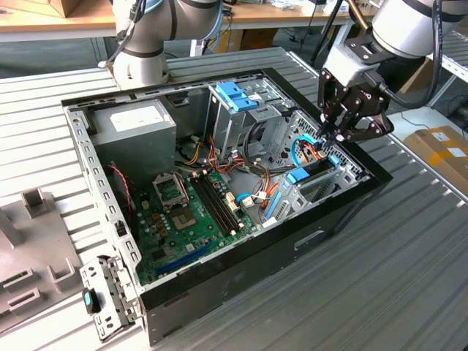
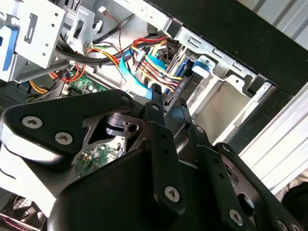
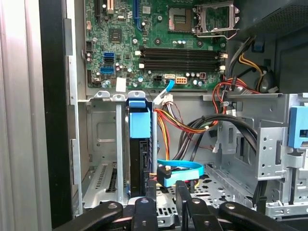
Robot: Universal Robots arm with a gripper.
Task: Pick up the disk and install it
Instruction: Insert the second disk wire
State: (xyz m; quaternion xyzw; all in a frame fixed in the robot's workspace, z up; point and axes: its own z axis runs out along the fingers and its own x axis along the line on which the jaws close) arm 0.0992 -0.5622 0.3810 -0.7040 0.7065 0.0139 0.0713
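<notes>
The gripper (image 1: 338,136) hangs over the case's corner at the exterior view's right, and it's tight there. The disk (image 3: 140,159) stands on edge in its bay (image 3: 103,159), metal walls close on both sides. Beside it a bundle of cables (image 3: 192,129) and a blue ribbon (image 3: 180,169) cross the gap toward the tall cage (image 1: 241,117), crowding the way down. The black case wall (image 1: 365,164) hems in the outer side. Over the motherboard (image 1: 194,212) the case is open from above, with only low parts on it.
</notes>
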